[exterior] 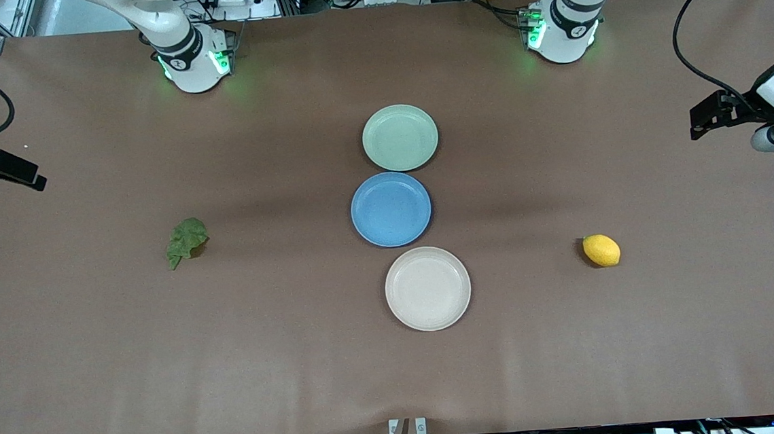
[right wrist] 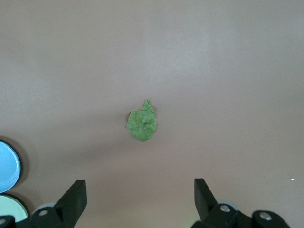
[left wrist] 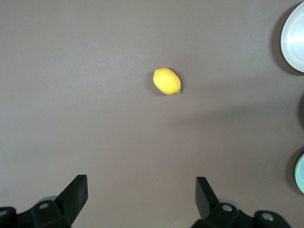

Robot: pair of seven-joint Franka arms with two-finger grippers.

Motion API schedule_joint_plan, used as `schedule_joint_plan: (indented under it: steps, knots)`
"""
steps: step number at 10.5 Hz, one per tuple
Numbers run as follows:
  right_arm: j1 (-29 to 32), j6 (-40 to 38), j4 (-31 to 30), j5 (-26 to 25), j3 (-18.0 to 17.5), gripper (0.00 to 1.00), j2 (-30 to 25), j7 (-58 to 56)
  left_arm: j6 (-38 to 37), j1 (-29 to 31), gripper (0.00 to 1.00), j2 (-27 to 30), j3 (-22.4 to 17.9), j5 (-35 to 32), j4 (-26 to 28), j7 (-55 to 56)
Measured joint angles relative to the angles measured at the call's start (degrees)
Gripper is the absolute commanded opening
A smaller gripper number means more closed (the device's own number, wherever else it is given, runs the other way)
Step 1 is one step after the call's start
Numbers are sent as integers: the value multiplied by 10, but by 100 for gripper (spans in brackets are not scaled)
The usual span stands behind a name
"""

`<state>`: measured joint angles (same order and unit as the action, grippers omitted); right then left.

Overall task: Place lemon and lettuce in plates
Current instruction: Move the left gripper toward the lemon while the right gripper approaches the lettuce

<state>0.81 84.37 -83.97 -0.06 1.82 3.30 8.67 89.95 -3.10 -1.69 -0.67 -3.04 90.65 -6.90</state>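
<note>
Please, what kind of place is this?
Probably a robotics lab bench: the left gripper and right gripper hang open over a brown table, where plates, a lemon and lettuce lie.

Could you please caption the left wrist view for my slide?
Open left gripper high above the table, lemon lying below.

Three round plates sit in a row mid-table: the pale mint green plate (exterior: 400, 138) farthest from the front camera, the blue plate (exterior: 391, 209) in between, the beige-cream plate (exterior: 427, 288) nearest. The dark green wrinkly lettuce leaf (exterior: 185, 240) lies toward the right arm's end, the small yellow lemon (exterior: 601, 250) toward the left arm's end.

Blue plate (exterior: 390, 209) on brown table (exterior: 96, 346), mid-table
</note>
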Motion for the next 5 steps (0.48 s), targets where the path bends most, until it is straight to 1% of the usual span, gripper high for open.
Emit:
schedule_joint_plan:
  steps: [5]
  knots:
    - [0,0,0,0,0,100,0,0,0,-8,100,-16,2,0,0,23]
